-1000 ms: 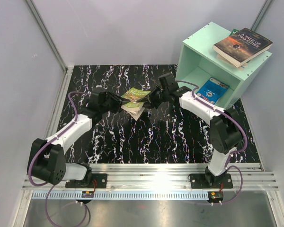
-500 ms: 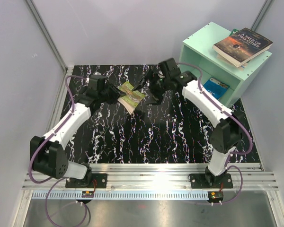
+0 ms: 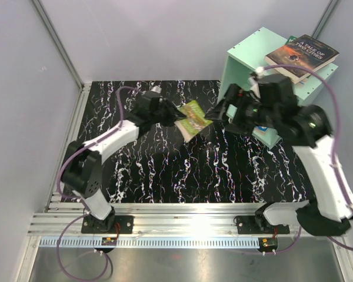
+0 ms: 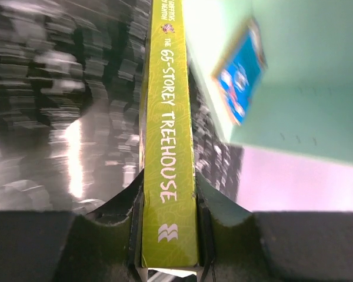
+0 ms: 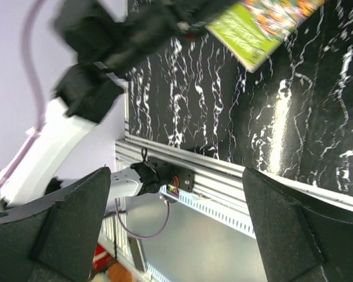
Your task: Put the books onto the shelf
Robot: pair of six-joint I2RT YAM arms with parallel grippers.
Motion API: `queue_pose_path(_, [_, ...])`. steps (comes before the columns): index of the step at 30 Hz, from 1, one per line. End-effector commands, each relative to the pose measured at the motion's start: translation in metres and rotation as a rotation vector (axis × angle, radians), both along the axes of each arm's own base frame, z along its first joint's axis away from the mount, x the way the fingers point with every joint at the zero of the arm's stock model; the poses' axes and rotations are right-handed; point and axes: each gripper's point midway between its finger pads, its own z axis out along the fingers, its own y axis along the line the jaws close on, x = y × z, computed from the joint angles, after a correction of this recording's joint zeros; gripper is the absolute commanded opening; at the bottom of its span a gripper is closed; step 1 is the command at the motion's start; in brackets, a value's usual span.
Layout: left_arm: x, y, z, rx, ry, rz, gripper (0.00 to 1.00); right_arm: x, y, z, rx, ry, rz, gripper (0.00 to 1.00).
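The black counter (image 3: 165,170), marbled with white veins, fills the floor of a small booth. Pale grey-lilac wall panels (image 3: 153,35) close it in at the back and on both sides, and a slanted metal post (image 3: 56,41) runs down the left corner. A ribbed aluminium rail (image 3: 188,223) lies along the near edge and carries both arm bases.

At the far right corner stands the mint-green wooden cube shelf (image 3: 247,56), its open face turned toward the counter. On its top lies a dark paperback (image 3: 303,54) titled "A Tale of Two Cities", resting on at least one other book. The left wrist view shows a blue paperback (image 4: 240,82) lying flat inside the shelf.

The left pincer (image 3: 177,122) is clamped on a lime-green paperback (image 3: 194,117), "The 65-Storey Treehouse". Its spine stands between the dark fingers (image 4: 115,211) in the left wrist view. The book is held over the far middle of the counter, left of the shelf.

The right pincer (image 3: 219,113) faces that book from the shelf side, near it but apart. Its jaws are spread wide with nothing between them.
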Motion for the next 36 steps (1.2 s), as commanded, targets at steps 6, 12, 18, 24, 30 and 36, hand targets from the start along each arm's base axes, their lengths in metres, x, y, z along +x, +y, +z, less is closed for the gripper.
queue_pose_path(6, [-0.006, -0.144, 0.116, -0.433, -0.342, -0.233, 0.0, -0.045, -0.08, 0.045, -0.046, -0.221, -0.2, 1.0])
queue_pose_path(12, [0.015, -0.203, 0.113, -0.626, -0.365, -0.235, 0.0, -0.07, -0.103, 0.036, -0.072, -0.187, -0.24, 1.0])
queue_pose_path(18, [0.054, -0.256, 0.122, -0.697, -0.386, -0.196, 0.0, -0.09, -0.125, 0.033, -0.106, -0.176, -0.274, 1.0])
queue_pose_path(24, [0.093, -0.288, 0.072, -0.747, -0.331, -0.043, 0.0, -0.107, -0.145, 0.029, -0.131, -0.17, -0.316, 1.0])
queue_pose_path(30, [0.093, -0.31, 0.007, -0.682, -0.21, -0.016, 0.16, -0.114, -0.164, 0.037, -0.139, -0.221, -0.375, 1.0])
queue_pose_path(36, [0.085, -0.319, -0.034, -0.662, -0.107, -0.047, 0.56, -0.106, -0.162, 0.034, -0.17, -0.215, -0.374, 1.0])
